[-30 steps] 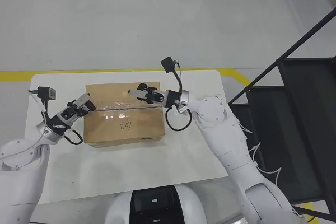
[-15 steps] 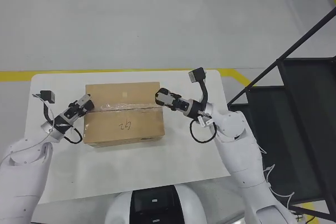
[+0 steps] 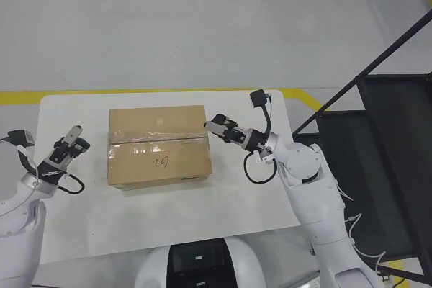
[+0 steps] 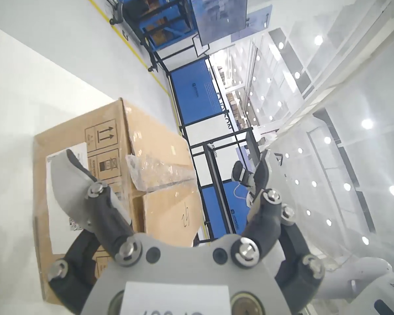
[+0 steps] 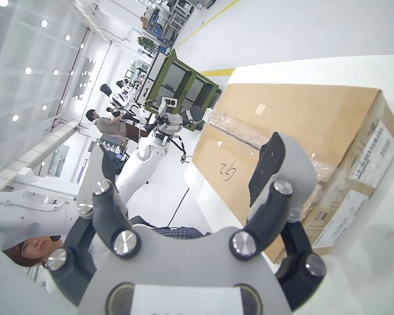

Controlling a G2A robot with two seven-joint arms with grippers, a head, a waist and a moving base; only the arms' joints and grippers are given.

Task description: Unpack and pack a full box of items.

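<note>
A: Two grippers, both with fingers spread wide and nothing in them. Nearest us is a bare strip of the white table (image 3: pixel 165 216), then the box (image 3: pixel 158 147) sitting square in the middle, flaps down.

B: Where are the arms on it?

A: The left gripper (image 3: pixel 76 138) hangs off the box's left end, well apart from the cardboard. The right gripper (image 3: pixel 214 124) is just beside the right end, level with the seam. Whether it touches, I can't call.

B: And the seam?

A: Clear tape (image 3: pixel 155 137) runs its full length, crinkled, with a scribbled mark (image 3: pixel 160 163) on the near flap. In the left wrist view the tape bunches up where it folds over the end.

B: So how does it handle?

A: My read is corrugated board, stiff at the walls and corners, springy across the flaps. If it's full, as the task says, expect weight, so no one-sided lifting. The tape looks slick, and a pinch on the flat run would likely slide. That bunched end is the better hold, peeling along the seam while the other gripper braces the opposite end.

B: Beyond it?

A: The far flap, the table's far edge, then a yellow line (image 3: pixel 93 93) on the floor and dark metal shelving (image 3: pixel 389 144) off to the right.
</note>
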